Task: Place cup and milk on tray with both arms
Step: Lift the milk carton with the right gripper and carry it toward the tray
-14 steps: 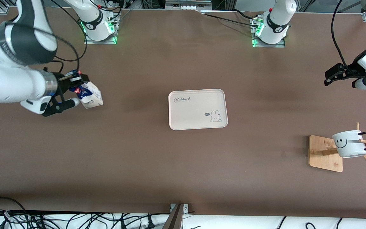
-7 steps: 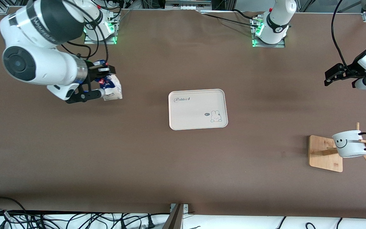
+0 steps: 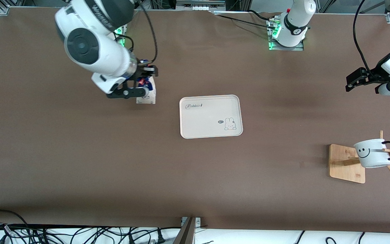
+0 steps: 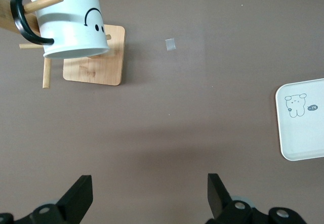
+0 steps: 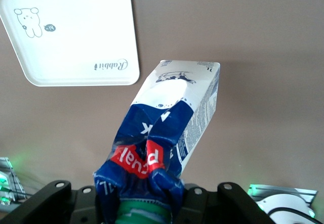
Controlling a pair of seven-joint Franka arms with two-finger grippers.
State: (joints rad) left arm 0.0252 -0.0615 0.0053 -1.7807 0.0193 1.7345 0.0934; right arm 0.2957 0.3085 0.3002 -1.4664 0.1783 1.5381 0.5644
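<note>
Front view: right tool (image 3: 143, 81) clamped on blue-and-white gable-top milk carton (image 3: 146, 92), above brown worktop (image 3: 113, 162) beside cream rectangular tray (image 3: 210, 116). Left tool (image 3: 353, 82) spread wide, waiting, empty.

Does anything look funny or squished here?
Yes. The milk, held in the air by the right pincer over the table beside the tray, is crumpled at its top where the fingers squeeze it. The cup hangs tipped sideways on a wooden rack, which is simply how it is stored.
</note>
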